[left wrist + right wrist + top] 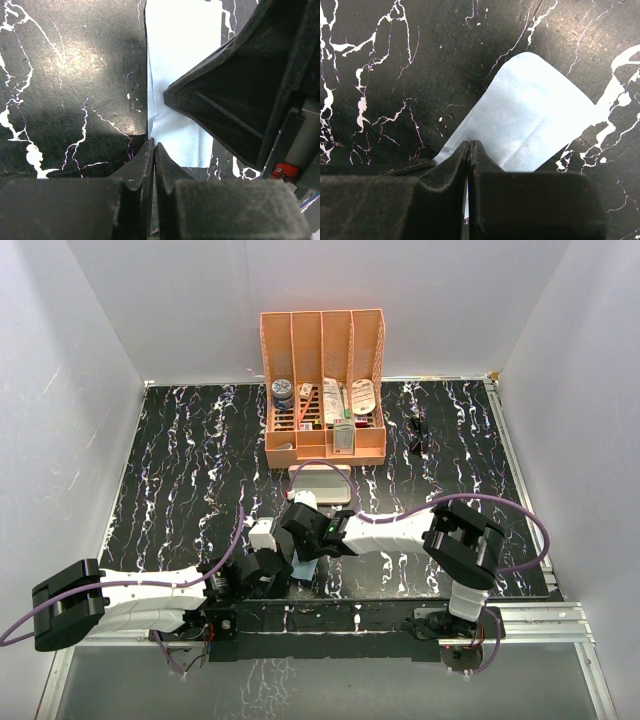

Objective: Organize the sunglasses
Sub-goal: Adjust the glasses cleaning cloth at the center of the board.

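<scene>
Black, thin-framed sunglasses [417, 432] with dark lenses lie on the dark marbled worktop [180, 490], just right of the orange slotted plastic organiser [325, 453] and well apart from both arms. Neither arm is on them. Both arms are low at the near centre, over the light blue square cloth [535, 115]. The right fingers [452, 165] are clenched on one edge of it, with a sliver of pale blue showing in the slit between them. The left fingers [140, 170] are clenched the same way at another edge. The pink rounded oblong case [320, 483] rests between the cloth and the organiser.

The step in hand looks like folding or straightening the cloth, with the sunglasses not yet touched. The next move, I judge, calls for releasing the cloth. The right arm, being nearer, would then reach to the far right and take the thin frame gently, clear of the lenses.
</scene>
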Action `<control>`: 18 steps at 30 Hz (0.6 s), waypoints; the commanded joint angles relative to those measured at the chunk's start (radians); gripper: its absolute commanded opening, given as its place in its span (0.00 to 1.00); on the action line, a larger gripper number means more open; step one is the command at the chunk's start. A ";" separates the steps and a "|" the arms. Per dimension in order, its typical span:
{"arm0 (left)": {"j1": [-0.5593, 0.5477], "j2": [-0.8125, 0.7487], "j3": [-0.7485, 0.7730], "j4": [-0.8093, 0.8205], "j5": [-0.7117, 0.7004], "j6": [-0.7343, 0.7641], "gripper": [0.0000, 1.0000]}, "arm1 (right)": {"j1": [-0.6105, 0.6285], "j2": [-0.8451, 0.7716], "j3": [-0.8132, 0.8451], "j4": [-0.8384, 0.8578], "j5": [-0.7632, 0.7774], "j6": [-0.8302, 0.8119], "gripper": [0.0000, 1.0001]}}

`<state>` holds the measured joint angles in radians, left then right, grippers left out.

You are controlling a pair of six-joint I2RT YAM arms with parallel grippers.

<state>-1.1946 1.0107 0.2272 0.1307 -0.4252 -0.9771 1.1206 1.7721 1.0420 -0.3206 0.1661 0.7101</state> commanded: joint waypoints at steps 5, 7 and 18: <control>-0.005 -0.004 -0.020 -0.025 0.003 0.003 0.00 | -0.009 0.058 0.026 -0.026 0.105 0.016 0.00; -0.005 -0.007 -0.020 -0.027 0.005 0.003 0.00 | -0.014 0.061 0.027 -0.026 0.115 0.018 0.00; -0.005 -0.010 -0.023 -0.026 0.006 0.001 0.00 | -0.057 0.081 0.017 -0.012 0.128 0.017 0.00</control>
<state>-1.1946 1.0107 0.2264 0.1314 -0.4248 -0.9794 1.1004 1.8023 1.0710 -0.3096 0.2226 0.7357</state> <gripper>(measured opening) 0.007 0.005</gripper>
